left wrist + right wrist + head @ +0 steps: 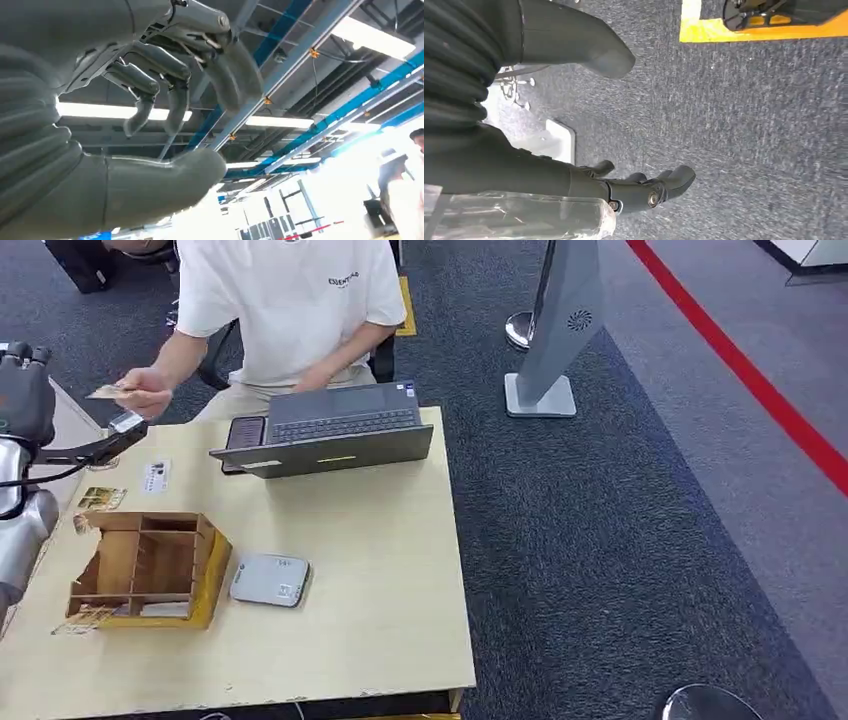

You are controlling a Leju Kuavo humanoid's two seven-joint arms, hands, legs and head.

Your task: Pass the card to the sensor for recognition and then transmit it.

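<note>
A person in a white shirt sits behind the table and holds a small card [108, 392] in one hand [150, 390], near my left hand [95, 445]. That hand reaches out at the table's far left corner. In the left wrist view my left hand [125, 75] faces the ceiling with fingers spread and nothing in it. The grey-white sensor pad [270, 580] lies on the table beside a wooden card box [145, 565]. My right hand [574, 180] hangs over dark carpet, fingers apart and empty.
An open laptop [335, 430] and a dark phone [245, 432] sit at the table's [380, 620] far edge. Loose cards [155, 476] lie near the left corner. A grey sign stand [555, 340] and red barrier belt [740, 365] are to the right.
</note>
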